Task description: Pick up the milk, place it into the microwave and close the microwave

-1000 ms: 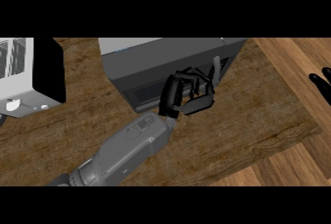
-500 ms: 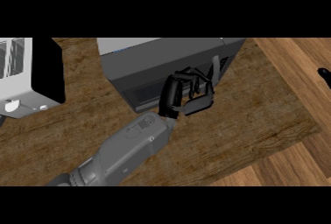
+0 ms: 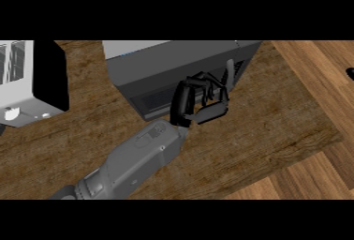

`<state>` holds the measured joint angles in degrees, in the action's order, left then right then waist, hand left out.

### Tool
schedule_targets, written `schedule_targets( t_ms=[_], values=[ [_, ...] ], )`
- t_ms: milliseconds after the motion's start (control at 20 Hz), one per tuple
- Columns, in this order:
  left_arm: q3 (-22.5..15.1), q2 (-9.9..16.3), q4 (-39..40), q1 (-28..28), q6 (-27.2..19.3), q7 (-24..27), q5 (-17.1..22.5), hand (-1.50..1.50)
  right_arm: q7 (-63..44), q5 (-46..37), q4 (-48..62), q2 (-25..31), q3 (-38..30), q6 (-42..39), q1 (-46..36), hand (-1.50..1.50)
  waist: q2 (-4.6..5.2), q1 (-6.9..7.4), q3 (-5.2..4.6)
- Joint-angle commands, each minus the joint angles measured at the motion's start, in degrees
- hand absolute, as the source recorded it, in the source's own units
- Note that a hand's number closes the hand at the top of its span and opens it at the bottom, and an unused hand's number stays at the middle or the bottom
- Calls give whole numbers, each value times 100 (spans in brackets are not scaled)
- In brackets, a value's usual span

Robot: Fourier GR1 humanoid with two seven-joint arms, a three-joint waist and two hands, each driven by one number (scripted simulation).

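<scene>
My left hand [image 3: 199,101] rests curled at the microwave [image 3: 173,65] front, grasping nothing I can see. My right hand [image 3: 350,72] barely shows at the right edge, fingers unreadable.

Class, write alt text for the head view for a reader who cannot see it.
The left hand rests against the front of a grey microwave on a wooden counter. A white toaster stands at the left.
</scene>
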<state>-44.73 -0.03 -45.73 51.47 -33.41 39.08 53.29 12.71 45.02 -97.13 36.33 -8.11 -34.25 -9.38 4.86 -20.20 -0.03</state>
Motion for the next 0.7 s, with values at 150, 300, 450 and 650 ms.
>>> schedule_targets(
  t_ms=[150, 300, 450, 650],
  values=[
    [131, 2, 518, 356, 103, -38, 207, 150, -105, 272, -73, 122, 19, -167, -92, -150, 83, -79, -7],
    [139, 3, 521, 402, 129, -15, 302, 150, -151, 383, -77, 116, 108, -268, -66, -150, 83, -52, -2],
    [126, 2, 574, 466, 110, -8, 351, 150, -225, 457, -101, 214, 123, -327, -143, -150, 94, -21, -6],
    [68, 2, 556, 404, 98, 162, 421, 150, -285, 604, -78, 264, 165, -449, -82, -150, 116, -87, -1]
  ],
)
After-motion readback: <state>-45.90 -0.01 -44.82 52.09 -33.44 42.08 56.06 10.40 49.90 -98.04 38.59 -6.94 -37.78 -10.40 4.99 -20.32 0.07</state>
